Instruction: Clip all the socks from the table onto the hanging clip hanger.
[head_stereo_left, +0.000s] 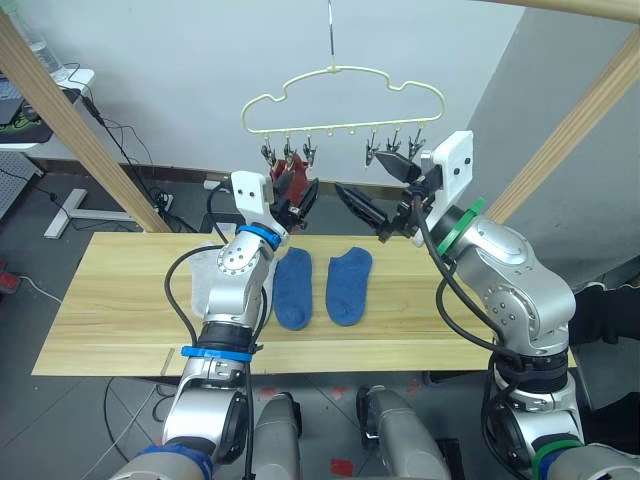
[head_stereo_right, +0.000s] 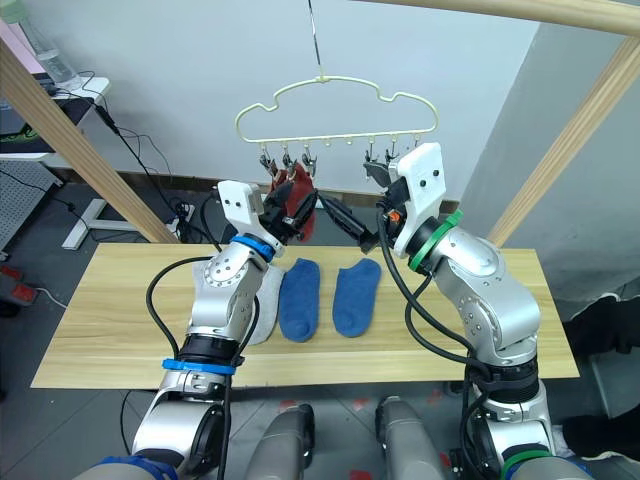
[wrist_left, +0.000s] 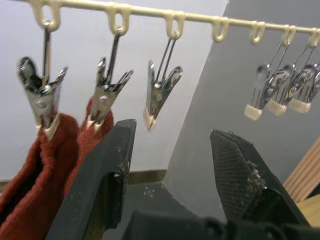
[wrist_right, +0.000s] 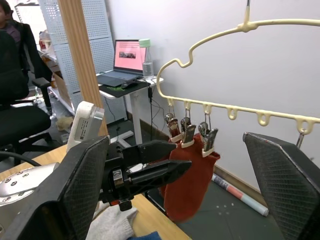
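The pale-yellow clip hanger (head_stereo_left: 345, 100) hangs above the far edge of the table (head_stereo_left: 120, 300). Two rust-red socks (wrist_left: 45, 170) hang from its two leftmost clips, and the third clip (wrist_left: 159, 95) holds nothing. My left gripper (head_stereo_left: 300, 195) is open and empty, raised right beside the red socks (head_stereo_left: 290, 172). My right gripper (head_stereo_left: 378, 188) is wide open and empty, just under the hanger's right-hand clips. Two blue socks (head_stereo_left: 293, 288) (head_stereo_left: 348, 283) lie side by side on the table. A light grey sock (head_stereo_right: 262, 300) lies left of them, partly hidden behind my left arm.
Thick wooden poles (head_stereo_left: 80, 130) (head_stereo_left: 580, 120) slant up on both sides of the hanger. Behind the table are a desk with a laptop (wrist_right: 130, 55), floor cables and a seated person (wrist_right: 10, 30).
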